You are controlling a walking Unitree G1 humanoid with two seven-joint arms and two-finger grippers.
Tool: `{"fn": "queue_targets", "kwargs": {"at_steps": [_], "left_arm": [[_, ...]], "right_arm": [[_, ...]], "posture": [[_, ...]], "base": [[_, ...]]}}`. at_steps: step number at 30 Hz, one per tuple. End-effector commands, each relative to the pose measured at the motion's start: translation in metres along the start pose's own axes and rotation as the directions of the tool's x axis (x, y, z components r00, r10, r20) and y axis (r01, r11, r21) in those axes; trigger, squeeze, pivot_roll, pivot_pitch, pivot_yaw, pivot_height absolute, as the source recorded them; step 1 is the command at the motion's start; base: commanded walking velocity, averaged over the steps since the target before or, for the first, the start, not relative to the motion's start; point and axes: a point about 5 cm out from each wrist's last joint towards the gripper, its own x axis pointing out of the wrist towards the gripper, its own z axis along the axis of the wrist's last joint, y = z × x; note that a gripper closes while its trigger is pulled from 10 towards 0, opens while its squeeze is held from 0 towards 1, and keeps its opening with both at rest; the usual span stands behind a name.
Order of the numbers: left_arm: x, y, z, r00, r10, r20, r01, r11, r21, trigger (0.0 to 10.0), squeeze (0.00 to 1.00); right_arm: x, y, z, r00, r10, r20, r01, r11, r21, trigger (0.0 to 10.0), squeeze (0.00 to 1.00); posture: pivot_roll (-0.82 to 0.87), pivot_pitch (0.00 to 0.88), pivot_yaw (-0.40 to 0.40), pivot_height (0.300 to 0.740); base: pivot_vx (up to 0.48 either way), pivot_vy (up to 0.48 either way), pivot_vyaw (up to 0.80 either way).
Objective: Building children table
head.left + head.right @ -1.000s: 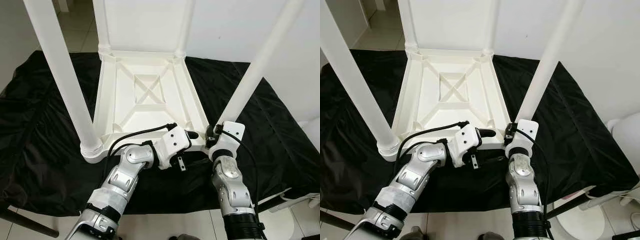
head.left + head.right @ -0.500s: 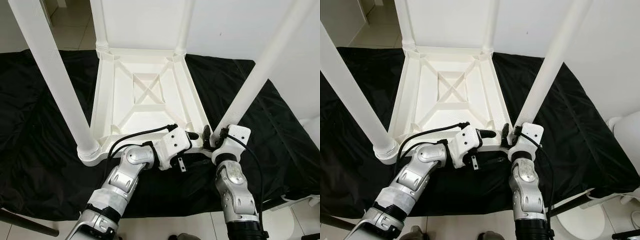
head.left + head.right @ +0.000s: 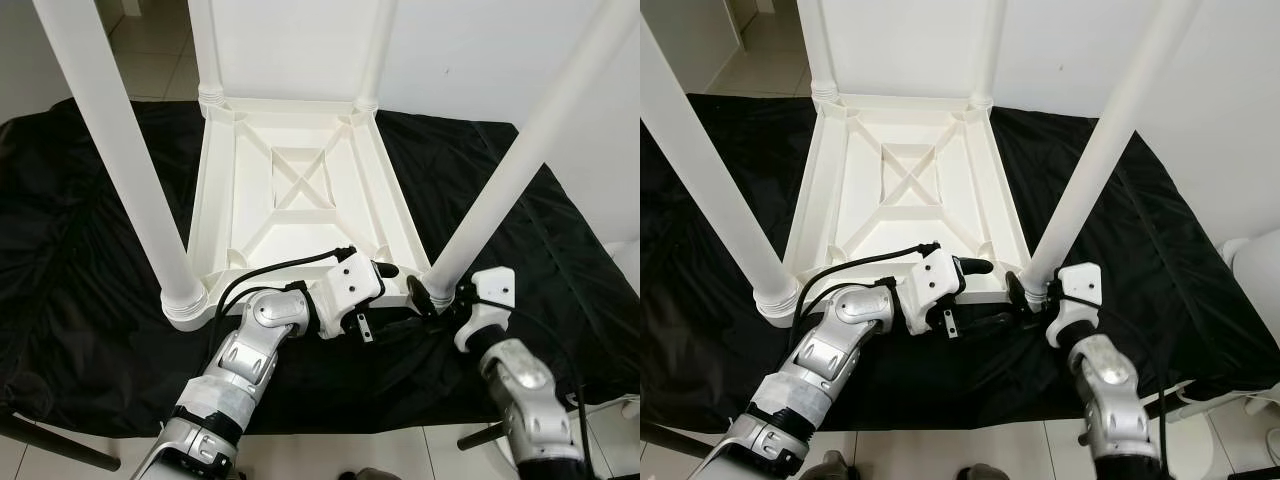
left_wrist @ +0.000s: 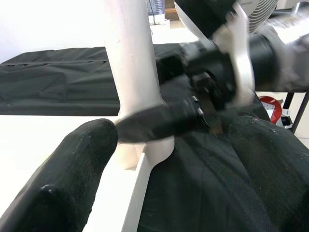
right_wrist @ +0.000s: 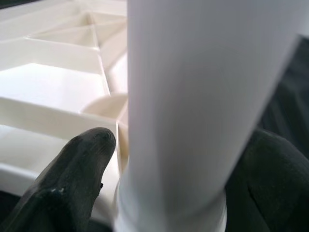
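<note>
a white plastic table point(image 3: 300, 190) lies upside down on a black cloth point(image 3: 80, 270) spread over another table, its ribbed underside facing up with a cross brace in the middle. 4 white legs stand up from its corners: 2 at the far end, 1 at the near left corner point(image 3: 140, 200) and 1 at the near right corner point(image 3: 500, 190).

the right gripper point(image 3: 432, 296) is at the foot of the near right leg, where the leg meets its socket. in the right wrist view its fingers point(image 5: 72, 169) sit spread on either side of the leg, 1 on each flank, very close to it, but whether they press against it cannot be told.

the left gripper point(image 3: 385, 275) rests at the table's near edge, just beside the same corner. in the left wrist view 1 finger point(image 4: 72, 164) lies over the white rim and the other over the cloth, so they are spread apart with the edge between them, gripping nothing that can be made out. the right gripper's black finger crosses just in front of the leg base in that view.

a white round object point(image 3: 1255, 265) stands at the far right, off the cloth.
</note>
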Motion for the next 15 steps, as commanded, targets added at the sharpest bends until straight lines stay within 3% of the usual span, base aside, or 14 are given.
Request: {"fn": "queue_targets", "kwargs": {"at_steps": [1,10,11,14,15], "left_arm": [[0.001,0.006,0.001,0.994,0.109,-0.004,-0.109,0.994,0.007,10.0,0.0],[-0.001,0.006,0.001,0.994,0.109,-0.008,-0.109,0.994,0.008,10.0,0.0],[-0.001,0.007,0.001,0.994,0.11,-0.008,-0.11,0.994,0.008,10.0,0.0],[-0.001,0.007,0.001,0.994,0.11,-0.008,-0.11,0.994,0.008,10.0,0.0],[-0.001,0.008,0.001,0.993,0.117,-0.01,-0.116,0.993,0.009,10.0,0.0]], "right_arm": [[0.005,-0.005,0.002,0.998,0.055,0.002,-0.055,0.998,-0.007,10.0,0.0],[0.018,-0.008,0.003,0.989,0.149,-0.013,-0.149,0.988,-0.031,10.0,0.0],[0.02,-0.007,0.001,0.985,0.173,-0.028,-0.174,0.985,-0.024,1.3,0.0],[0.02,-0.007,0.001,0.985,0.173,-0.028,-0.174,0.985,-0.024,1.3,0.0],[0.02,-0.007,-0.002,0.979,0.198,-0.047,-0.198,0.98,-0.012,0.0,0.0]], "posture": [[0.01,0.0,-0.061,0.74],[0.02,0.0,-0.063,0.74],[0.02,0.0,-0.066,0.74],[0.02,0.0,-0.066,0.74],[0.03,0.0,-0.069,0.74]], "base": [[0.0,0.0,0.0],[0.0,0.0,0.0],[0.0,0.0,0.0],[0.0,0.0,0.0],[0.0,0.0,0.0]]}}
